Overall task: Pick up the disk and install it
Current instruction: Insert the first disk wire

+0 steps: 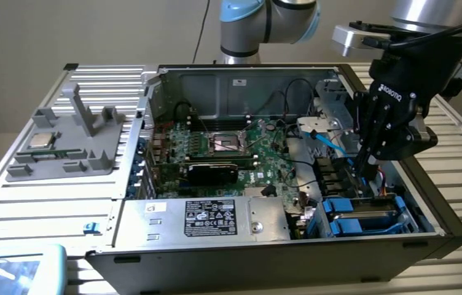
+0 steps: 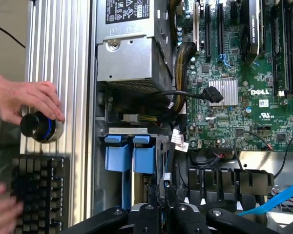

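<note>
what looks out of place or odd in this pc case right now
Nothing looks spilled or broken. One oddity: a loose bright blue cable arcs free over the black brackets beside the drive bay, unplugged at one end as far as shows. The tool hangs shut just above that bay.

Open computer case [image 1: 427, 203], green motherboard [image 2: 244, 97], silver power supply [image 1: 206, 218], black keyboard [image 2: 36, 195], grey fixture [image 1: 71, 144]

Fingers [image 1: 368, 165] tips behind blue drive bay; disk [image 1: 365, 216] partly hidden.
</note>
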### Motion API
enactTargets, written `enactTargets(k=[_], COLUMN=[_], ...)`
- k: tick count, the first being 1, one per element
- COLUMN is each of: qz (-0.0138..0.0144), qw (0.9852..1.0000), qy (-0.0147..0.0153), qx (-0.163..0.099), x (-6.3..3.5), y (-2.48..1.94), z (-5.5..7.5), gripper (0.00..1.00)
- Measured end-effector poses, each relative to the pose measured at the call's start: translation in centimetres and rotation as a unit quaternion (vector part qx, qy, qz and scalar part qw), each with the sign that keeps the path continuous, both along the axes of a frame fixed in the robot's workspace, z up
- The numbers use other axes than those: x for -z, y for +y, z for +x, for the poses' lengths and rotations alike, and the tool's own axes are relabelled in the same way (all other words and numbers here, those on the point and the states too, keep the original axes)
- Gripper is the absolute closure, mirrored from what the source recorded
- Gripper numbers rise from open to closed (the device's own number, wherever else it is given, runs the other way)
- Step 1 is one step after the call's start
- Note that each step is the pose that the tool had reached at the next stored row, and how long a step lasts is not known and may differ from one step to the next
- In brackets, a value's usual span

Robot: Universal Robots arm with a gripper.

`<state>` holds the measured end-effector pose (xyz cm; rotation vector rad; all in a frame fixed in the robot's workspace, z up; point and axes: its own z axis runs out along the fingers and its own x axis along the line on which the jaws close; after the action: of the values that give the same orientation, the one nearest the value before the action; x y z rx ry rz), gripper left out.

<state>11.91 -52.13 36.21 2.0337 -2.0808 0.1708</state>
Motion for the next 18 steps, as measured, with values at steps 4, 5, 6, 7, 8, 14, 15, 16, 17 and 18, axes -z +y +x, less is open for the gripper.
enactTargets(k=[4, 5, 6, 7, 8, 14, 15, 16, 17, 18], qz=[-0.0001, -0.0001, 0.0014, 0.0054, 0.0104, 0.0198, 0.0206, 0.0216, 0.0235, 0.0259], qw=[1.0000, 1.0000, 1.0000, 1.0000, 0.9999, 0.9998, 0.9998, 0.9998, 0.9997, 0.9997], qy=[0.0000, 0.0000, 0.0000, 0.0000, -0.0001, 0.0000, 0.0000, 0.0000, 0.0000, 0.0000], qx=[0.000, 0.000, 0.000, 0.000, 0.000, 0.000, 0.000, 0.000, 0.000, 0.000], x=[0.00, 0.00, 0.00, 0.00, -0.01, -0.07, -0.05, -0.05, -0.06, -0.04], y=[0.00, -0.03, -0.08, -0.16, -0.35, -1.87, -2.28, -2.62, -2.98, -3.30], z=[0.0, 0.0, -0.1, -0.1, -0.1, -0.1, -0.1, -0.1, -0.1, -0.1], gripper=[0.84, 0.84, 0.84, 0.84, 0.84, 0.84, 0.84, 0.84, 0.84, 0.84])
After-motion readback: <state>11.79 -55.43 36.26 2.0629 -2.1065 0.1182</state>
